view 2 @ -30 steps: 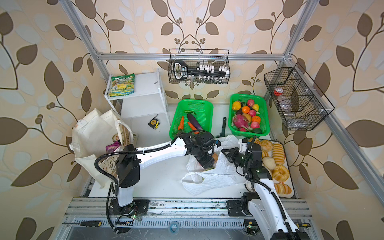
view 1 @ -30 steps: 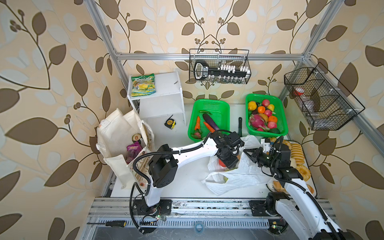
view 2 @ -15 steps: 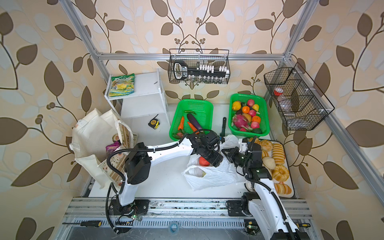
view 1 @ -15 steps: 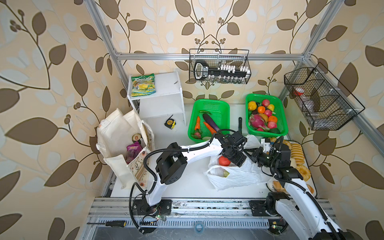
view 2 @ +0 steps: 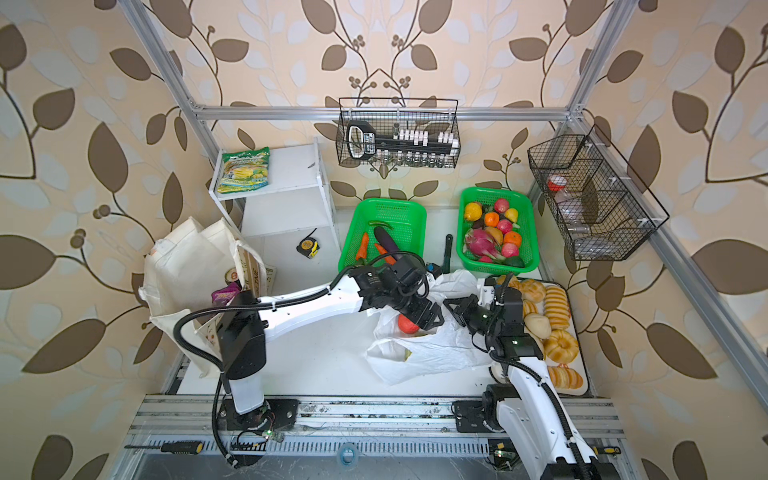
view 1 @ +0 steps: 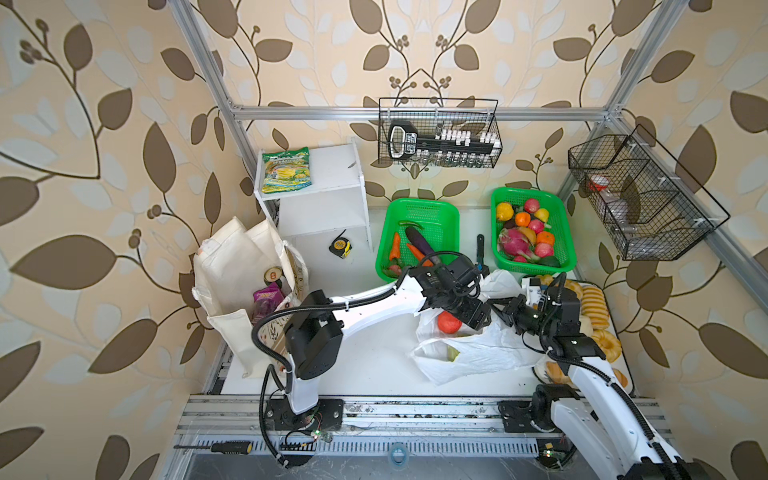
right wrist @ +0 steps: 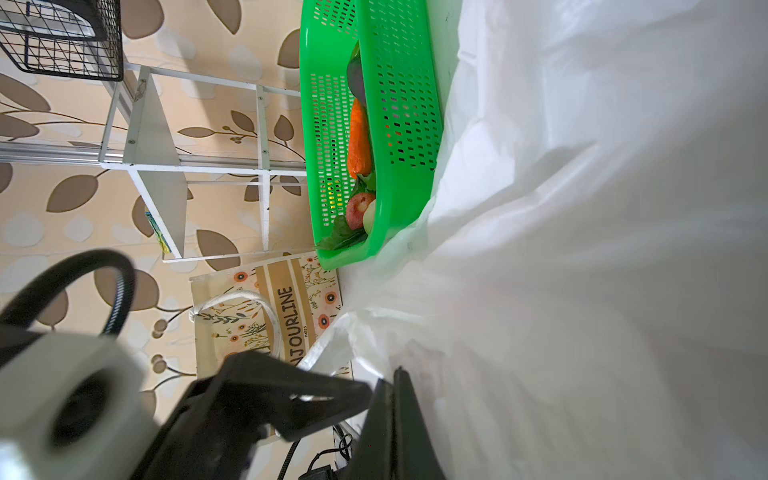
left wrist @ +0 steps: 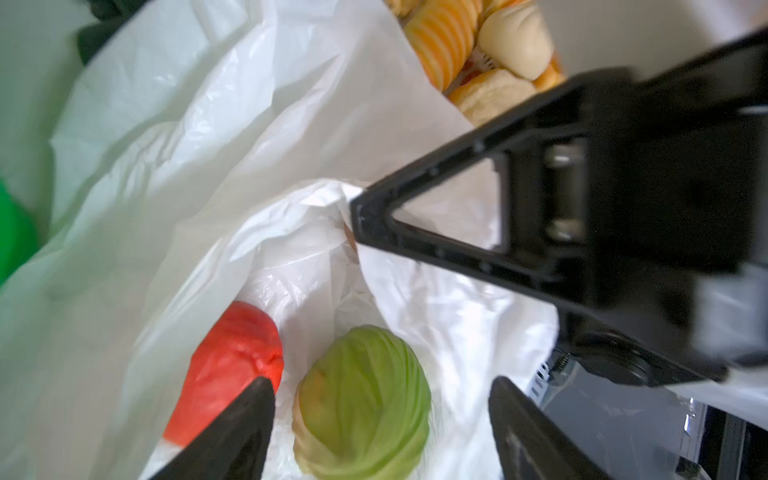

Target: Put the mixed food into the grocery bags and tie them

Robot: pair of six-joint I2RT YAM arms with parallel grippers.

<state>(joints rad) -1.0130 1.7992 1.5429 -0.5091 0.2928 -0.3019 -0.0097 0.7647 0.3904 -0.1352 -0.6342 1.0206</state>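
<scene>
The white plastic bag [view 1: 469, 353] [view 2: 424, 353] lies right of centre with its mouth held up. Inside it a red tomato [view 1: 449, 322] [left wrist: 232, 365] rests beside a pale green cabbage [left wrist: 365, 399]. My left gripper [view 1: 471, 318] [left wrist: 380, 386] hangs open just over the mouth, holding nothing. My right gripper [view 1: 500, 309] [right wrist: 390, 374] is shut on the bag's rim. At far left stands the cream canvas tote [view 1: 232, 266] [right wrist: 266, 316], holding a purple pouch [view 1: 268, 296] and a can [view 1: 273, 275].
Behind the bag stand two green baskets, one with vegetables [view 1: 419, 237] and one with fruit [view 1: 532, 228]. A tray of bread rolls [view 1: 594, 307] lines the right edge. A white shelf [view 1: 320, 195] carries a yellow-green packet [view 1: 286, 170]; a tape measure [view 1: 340, 248] lies by it.
My left gripper has opened and risen out of the white bag, leaving the tomato inside beside the cabbage. The right gripper kept its hold on the rim.
</scene>
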